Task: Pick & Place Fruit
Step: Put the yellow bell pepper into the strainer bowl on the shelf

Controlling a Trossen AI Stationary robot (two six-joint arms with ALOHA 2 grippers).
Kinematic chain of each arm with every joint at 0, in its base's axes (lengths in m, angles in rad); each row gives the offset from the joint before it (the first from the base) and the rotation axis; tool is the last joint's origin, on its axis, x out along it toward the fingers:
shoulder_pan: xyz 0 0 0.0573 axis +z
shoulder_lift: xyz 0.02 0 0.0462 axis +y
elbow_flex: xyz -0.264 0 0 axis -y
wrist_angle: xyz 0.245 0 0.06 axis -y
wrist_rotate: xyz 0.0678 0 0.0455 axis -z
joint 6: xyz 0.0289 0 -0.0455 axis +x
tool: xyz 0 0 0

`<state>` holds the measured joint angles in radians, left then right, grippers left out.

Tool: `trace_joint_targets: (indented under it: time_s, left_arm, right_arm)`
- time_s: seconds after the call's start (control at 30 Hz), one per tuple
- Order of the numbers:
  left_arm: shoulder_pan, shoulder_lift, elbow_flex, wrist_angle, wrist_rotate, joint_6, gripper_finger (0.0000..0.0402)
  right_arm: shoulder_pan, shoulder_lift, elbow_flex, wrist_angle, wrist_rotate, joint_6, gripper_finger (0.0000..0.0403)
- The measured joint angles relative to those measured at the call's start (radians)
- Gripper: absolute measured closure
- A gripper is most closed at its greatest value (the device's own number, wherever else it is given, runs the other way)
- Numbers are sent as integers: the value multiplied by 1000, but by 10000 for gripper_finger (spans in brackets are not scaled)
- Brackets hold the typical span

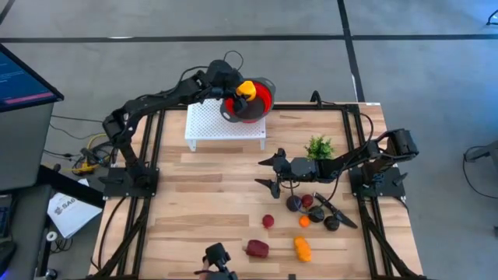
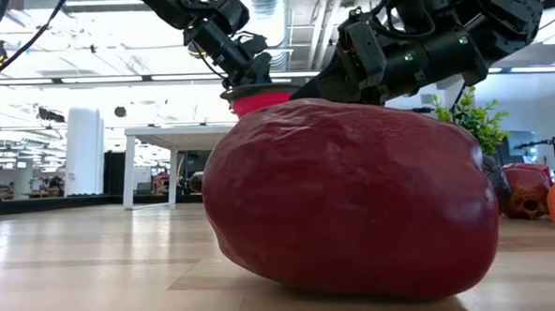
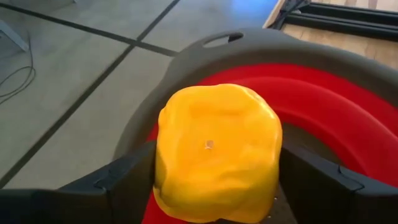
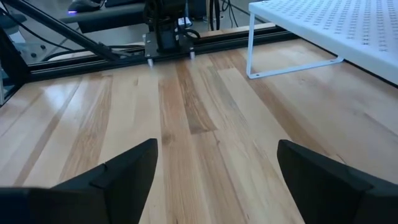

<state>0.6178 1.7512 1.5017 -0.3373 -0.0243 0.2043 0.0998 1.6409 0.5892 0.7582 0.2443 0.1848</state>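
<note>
Left tool point(image 1: 243, 93) at counter's point(image 1: 202, 202) twelve o'clock, clamped on yellow fruit point(image 3: 214, 149), poised over red bowl point(image 1: 261, 99) on white rack point(image 1: 214, 124), likely for release inside. Right tool point(image 1: 271, 173) near centre, fingers spread, empty, low over bare wood. Remaining fruit point(image 1: 299, 247) scattered toward five o'clock; maroon piece point(image 2: 350, 199) nearest low camera.

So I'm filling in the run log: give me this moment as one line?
left gripper: shut on yellow fruit, over red bowl | right gripper: open, empty, above table | other fruit on table
</note>
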Motion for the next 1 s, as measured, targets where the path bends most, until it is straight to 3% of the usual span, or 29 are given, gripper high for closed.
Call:
trace_joint_targets:
  time_s: [1.0]
  left_arm:
    - [-8, -17, -65, 70, -54, -27, 54]
  right_arm:
    - [0, 0, 0, -1, -2, 19, 79]
